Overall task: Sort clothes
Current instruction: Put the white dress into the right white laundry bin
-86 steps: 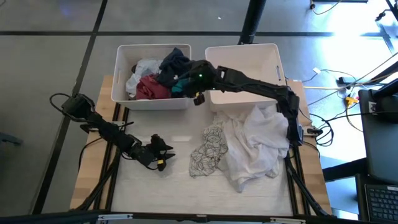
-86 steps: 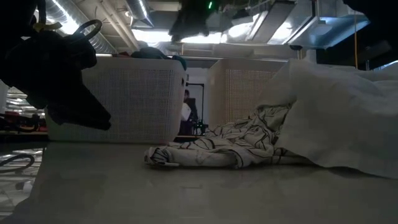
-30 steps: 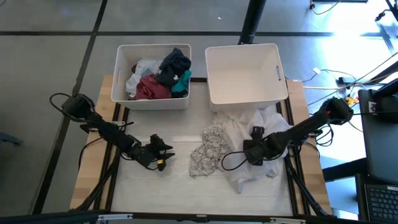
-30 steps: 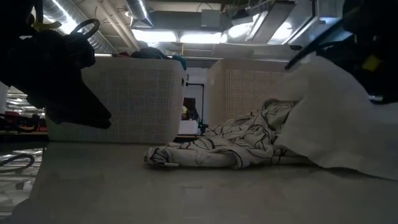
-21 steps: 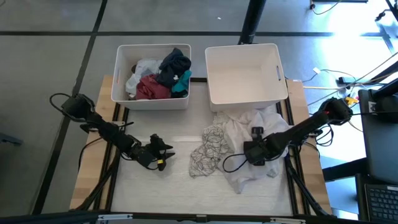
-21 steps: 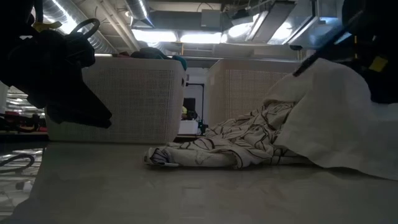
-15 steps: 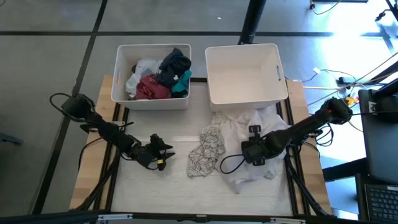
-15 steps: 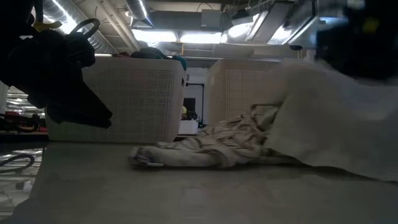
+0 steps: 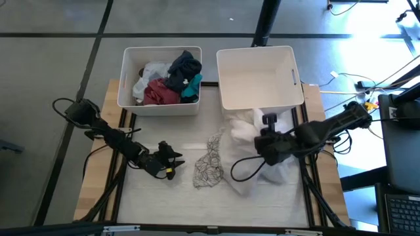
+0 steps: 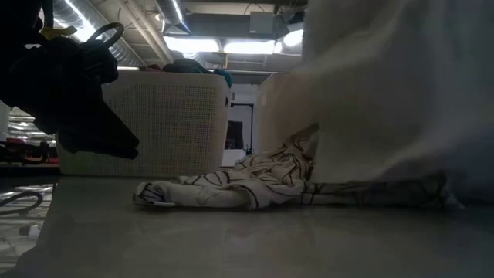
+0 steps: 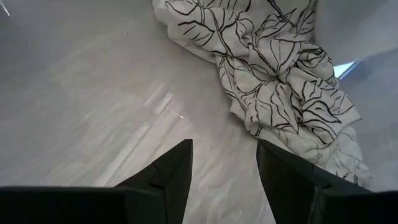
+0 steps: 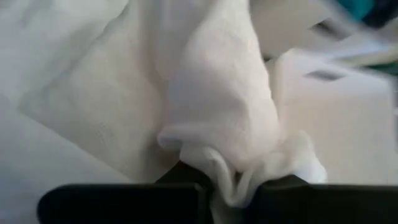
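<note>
High view: the right gripper (image 9: 266, 134) pinches the white garment (image 9: 243, 131) near the empty bin (image 9: 258, 98); the patterned garment (image 9: 209, 167) lies mid-table. Left wrist view: the left gripper (image 11: 224, 163) stands open, empty. Right wrist view: fingers clamp bunched white cloth.

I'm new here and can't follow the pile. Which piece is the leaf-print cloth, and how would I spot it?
Start at the two white bins at the table's far edge; the right bin is empty. Just in front of it a plain white cloth is bunched in the right gripper. The leaf-print cloth lies crumpled beside it, towards the left gripper: the only piece with black outlines.
</note>
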